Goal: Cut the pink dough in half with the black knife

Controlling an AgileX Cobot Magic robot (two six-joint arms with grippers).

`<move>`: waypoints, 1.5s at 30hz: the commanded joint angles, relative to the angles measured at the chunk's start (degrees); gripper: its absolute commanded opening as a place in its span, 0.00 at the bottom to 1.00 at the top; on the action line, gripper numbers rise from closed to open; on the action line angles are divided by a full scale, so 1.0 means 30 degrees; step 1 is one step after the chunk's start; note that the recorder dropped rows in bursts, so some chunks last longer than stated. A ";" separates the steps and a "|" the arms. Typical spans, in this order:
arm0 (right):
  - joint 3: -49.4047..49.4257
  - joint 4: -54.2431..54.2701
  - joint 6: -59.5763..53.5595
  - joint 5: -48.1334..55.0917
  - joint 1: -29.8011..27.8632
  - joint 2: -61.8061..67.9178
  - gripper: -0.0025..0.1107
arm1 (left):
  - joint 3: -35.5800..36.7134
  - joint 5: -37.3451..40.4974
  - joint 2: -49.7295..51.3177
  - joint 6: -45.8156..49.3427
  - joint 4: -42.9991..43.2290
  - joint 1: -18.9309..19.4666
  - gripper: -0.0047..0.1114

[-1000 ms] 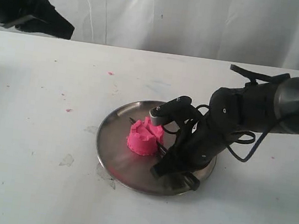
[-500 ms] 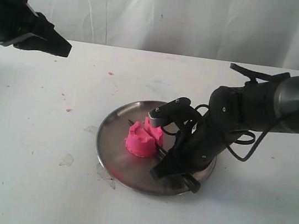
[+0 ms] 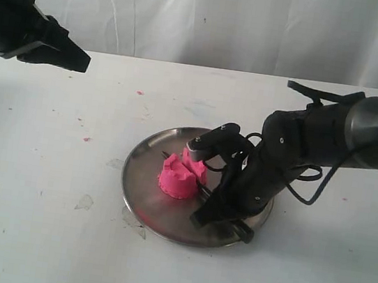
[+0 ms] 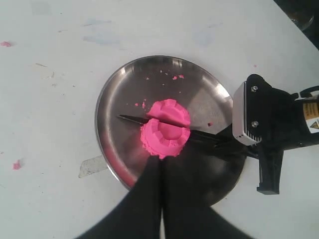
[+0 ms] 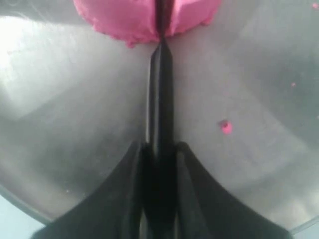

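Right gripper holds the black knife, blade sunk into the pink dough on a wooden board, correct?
No: the pink dough sits on a round steel plate, as the left wrist view shows. The right gripper does hold the black knife in it.

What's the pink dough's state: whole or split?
Split on top: the black knife lies through the pink dough, a lump on each side. Whether fully severed, cannot tell.

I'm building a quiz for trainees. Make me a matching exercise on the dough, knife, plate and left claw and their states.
1 dough
2 knife
3 plate
4 left claw

A held by right claw
B raised away from the plate
C split by the blade
D lying on the white table

Pairs: 1-C, 2-A, 3-D, 4-B
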 commanded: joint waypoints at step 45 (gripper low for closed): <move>0.0248 0.0389 0.3377 -0.0059 0.0017 -0.4003 0.07 | 0.0124 0.0078 -0.0200 0.0024 -0.0279 0.0049 0.04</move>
